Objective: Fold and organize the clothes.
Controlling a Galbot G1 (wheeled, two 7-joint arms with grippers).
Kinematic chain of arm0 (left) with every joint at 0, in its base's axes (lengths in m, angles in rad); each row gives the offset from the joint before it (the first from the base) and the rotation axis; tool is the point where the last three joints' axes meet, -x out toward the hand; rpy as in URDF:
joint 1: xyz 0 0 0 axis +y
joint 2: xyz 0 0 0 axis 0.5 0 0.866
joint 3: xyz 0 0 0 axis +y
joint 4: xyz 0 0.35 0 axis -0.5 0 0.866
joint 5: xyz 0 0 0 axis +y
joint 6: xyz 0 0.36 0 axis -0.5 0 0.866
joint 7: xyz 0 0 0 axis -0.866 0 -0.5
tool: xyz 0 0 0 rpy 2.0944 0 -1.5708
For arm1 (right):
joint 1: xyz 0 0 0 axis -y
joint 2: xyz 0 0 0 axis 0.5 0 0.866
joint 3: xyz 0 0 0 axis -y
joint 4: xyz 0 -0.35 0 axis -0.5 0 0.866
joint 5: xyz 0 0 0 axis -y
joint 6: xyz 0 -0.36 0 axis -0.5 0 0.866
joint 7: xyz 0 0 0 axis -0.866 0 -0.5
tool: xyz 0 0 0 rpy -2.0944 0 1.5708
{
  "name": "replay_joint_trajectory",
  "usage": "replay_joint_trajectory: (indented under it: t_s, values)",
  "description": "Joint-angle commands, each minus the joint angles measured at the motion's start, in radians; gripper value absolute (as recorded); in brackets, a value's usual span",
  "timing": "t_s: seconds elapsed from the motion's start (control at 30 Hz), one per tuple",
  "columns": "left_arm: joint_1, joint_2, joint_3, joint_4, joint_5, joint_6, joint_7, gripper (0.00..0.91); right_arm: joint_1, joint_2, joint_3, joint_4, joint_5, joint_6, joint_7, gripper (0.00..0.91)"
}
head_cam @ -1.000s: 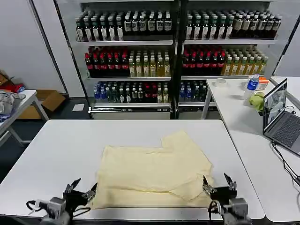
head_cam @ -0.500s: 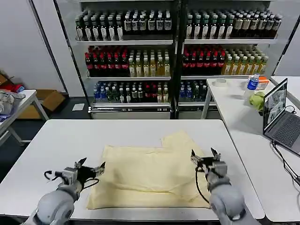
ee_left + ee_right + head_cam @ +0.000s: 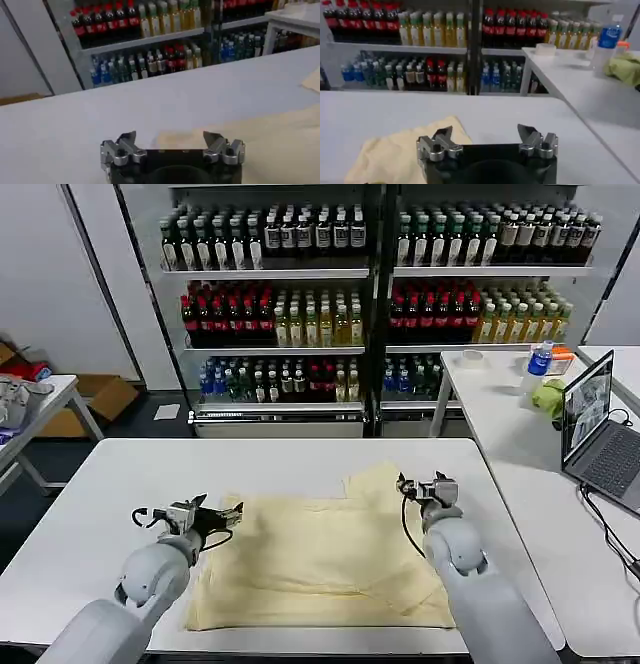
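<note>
The clothes are one pale yellow T-shirt lying flat in the middle of the white table, with a folded layer on top and a flap poking out at its far right corner. My left gripper hovers open at the shirt's far left corner. In the left wrist view the left gripper has nothing between its fingers, and the shirt lies just beyond them. My right gripper is open beside the far right flap. In the right wrist view that gripper is empty, with the shirt off to one side.
Shelves of bottles stand behind the table. A side table on the right holds a laptop, a green cloth lump and a bottle. Another table's corner and a cardboard box are at the left.
Both arms have travelled from the table's front edge up along the shirt's sides to its far corners. Both grippers stayed open and empty. The shirt has not moved.
</note>
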Motion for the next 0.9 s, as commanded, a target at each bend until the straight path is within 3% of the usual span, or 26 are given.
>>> replay_joint_trajectory:
  t_s: [0.03,0.67,0.7,0.73,0.77,0.83,0.9]
  values:
    - [-0.137,-0.035,0.079,0.168,-0.01,0.001,0.0,0.907,0.149,0.058,-0.022,-0.233,0.016,0.0,-0.001,0.907]
    - [-0.11,-0.041,0.077,0.182,-0.043,0.002,0.005,0.887,0.271,0.19,-0.018,-0.453,-0.011,0.002,-0.032,0.907]
    - [-0.107,-0.041,0.077,0.179,-0.043,0.001,0.006,0.504,0.27,0.191,-0.019,-0.456,-0.01,0.002,-0.033,0.907]
    - [-0.102,-0.039,0.076,0.175,-0.044,0.001,0.009,0.302,0.27,0.191,-0.02,-0.459,-0.007,0.002,-0.034,0.907]
    - [-0.099,-0.038,0.075,0.172,-0.044,0.001,0.012,0.04,0.269,0.193,-0.02,-0.46,-0.006,0.002,-0.034,0.363]
    - [-0.093,-0.037,0.075,0.17,-0.044,0.0,0.015,0.0,0.265,0.195,-0.017,-0.464,0.001,0.002,-0.032,0.0]
    - [-0.087,-0.035,0.074,0.167,-0.045,-0.001,0.018,0.0,0.259,0.196,-0.016,-0.458,0.005,0.002,-0.033,0.0]
